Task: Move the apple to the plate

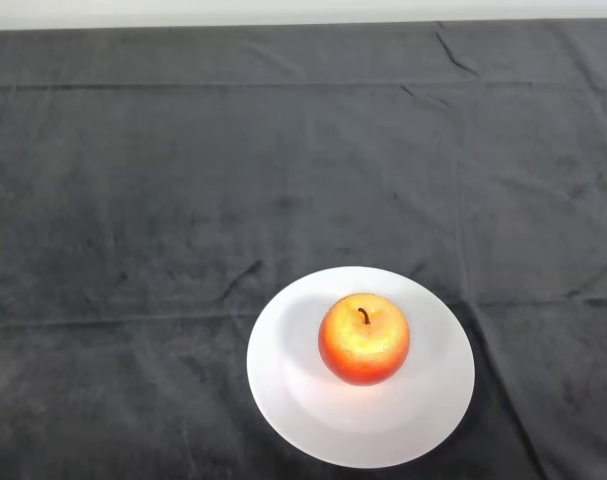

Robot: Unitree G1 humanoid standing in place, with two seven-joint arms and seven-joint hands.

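Staged test table, wrinkled dark cloth, place unclear

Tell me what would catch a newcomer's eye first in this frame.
The red-and-yellow apple stands out first, sitting upright with its stem up, near the middle of the white plate. The plate lies at the lower centre-right of the dark cloth, which covers the table.
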